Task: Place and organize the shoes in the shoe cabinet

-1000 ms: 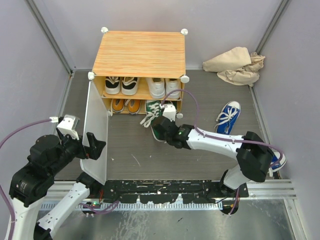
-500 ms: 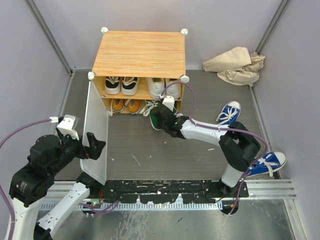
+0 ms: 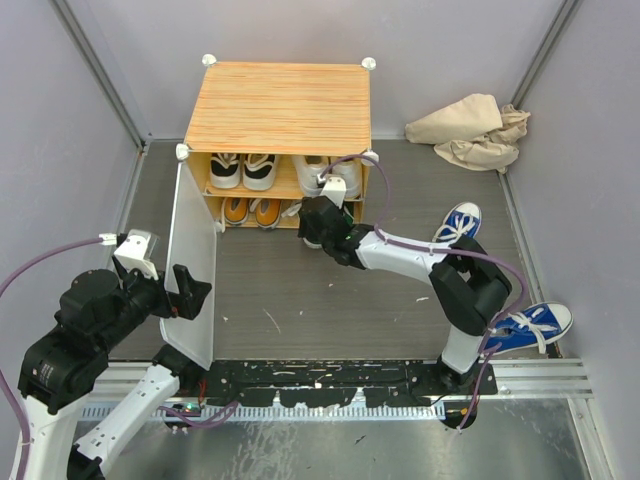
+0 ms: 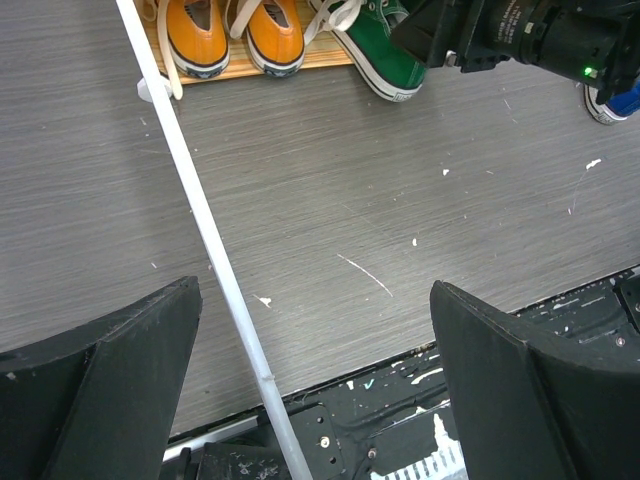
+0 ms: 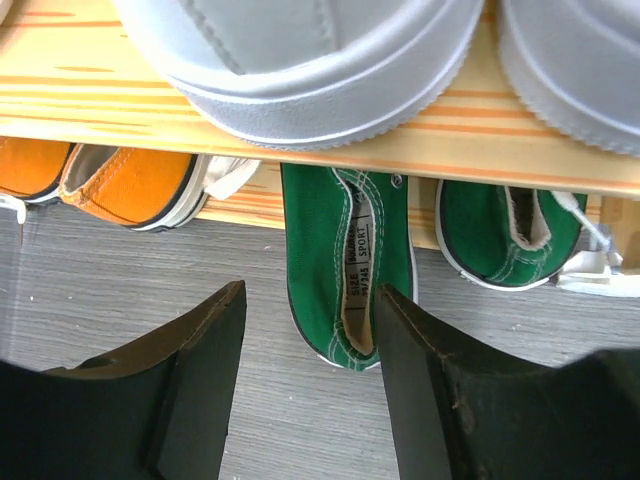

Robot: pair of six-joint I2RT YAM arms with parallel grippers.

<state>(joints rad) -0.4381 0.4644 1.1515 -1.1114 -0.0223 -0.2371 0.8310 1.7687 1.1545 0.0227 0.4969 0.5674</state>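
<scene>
The shoe cabinet [image 3: 285, 105] stands at the back with its white door [image 3: 190, 260] swung open. Black-and-white shoes [image 3: 241, 170] and white shoes [image 5: 300, 50] sit on its upper shelf. On the lower shelf are orange shoes [image 5: 125, 182] and a green shoe [image 5: 510, 240]. Another green shoe [image 5: 345, 270] lies toe-in at the lower shelf, its heel out on the floor. My right gripper [image 5: 310, 370] is open just behind that heel, not holding it. My left gripper [image 4: 315, 400] is open, with the door's edge [image 4: 200, 220] passing between its fingers untouched.
Two blue shoes lie on the floor to the right, one [image 3: 457, 232] near the cabinet and one [image 3: 530, 327] by the right arm's base. A beige cloth [image 3: 470, 130] is bunched in the back right corner. Grey walls enclose the floor.
My right gripper carried the green shoe from the floor in front to the lower shelf, then opened and let it go. The left arm has not moved.
</scene>
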